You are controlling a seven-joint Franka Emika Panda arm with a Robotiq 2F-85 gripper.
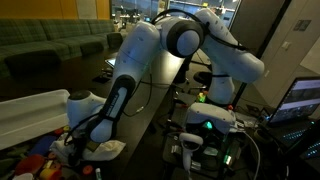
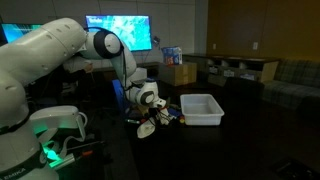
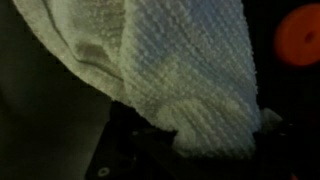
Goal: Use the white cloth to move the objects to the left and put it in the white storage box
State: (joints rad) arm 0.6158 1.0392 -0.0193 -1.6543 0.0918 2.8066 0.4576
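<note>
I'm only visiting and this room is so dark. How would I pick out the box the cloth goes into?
Find the dark table in front of the big white robot arm. Next to the small colourful objects at the arm's tip sits the white storage box. It is the only open, rectangular, plain white tub there.

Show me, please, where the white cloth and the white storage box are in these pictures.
white cloth (image 3: 190,70), wrist view, middle of its textured surface.
white storage box (image 2: 205,118), exterior view, its near side wall.
</note>
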